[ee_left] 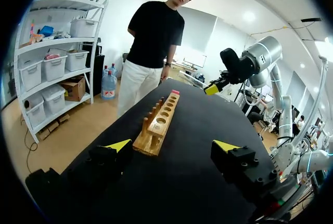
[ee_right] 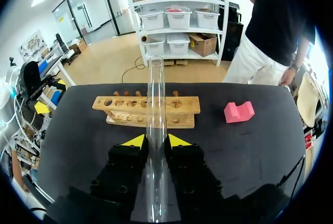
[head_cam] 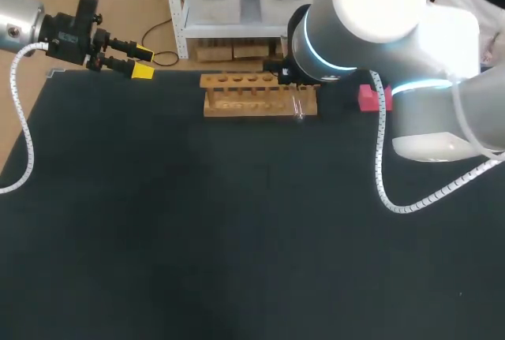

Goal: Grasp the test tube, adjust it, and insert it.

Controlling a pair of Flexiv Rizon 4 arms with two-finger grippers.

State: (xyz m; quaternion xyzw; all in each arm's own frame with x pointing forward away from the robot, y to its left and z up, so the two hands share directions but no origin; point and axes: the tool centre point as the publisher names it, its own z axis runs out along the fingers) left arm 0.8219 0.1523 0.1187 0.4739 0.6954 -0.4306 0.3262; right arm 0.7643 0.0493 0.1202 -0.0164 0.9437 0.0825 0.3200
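Right wrist view showed the right hand (ee_right: pixel 156 141) pinching the test tube (ee_right: pixel 155 94) above the worktop (ee_right: pixel 250 146), short of the rack (ee_right: pixel 182 104); insertion would likely require tilting it upright over a hole, while the left hand (ee_left: pixel 171 145) stood spread, empty.

Pretty clearly a robotics lab: a black-topped bench (head_cam: pixel 158 237) with a wooden tube rack (head_cam: pixel 256 103) on it, a glass test tube (ee_right: pixel 156 120), plus 2 robot arms, left arm (head_cam: pixel 28 28) and right arm (head_cam: pixel 379 9), at its sides.
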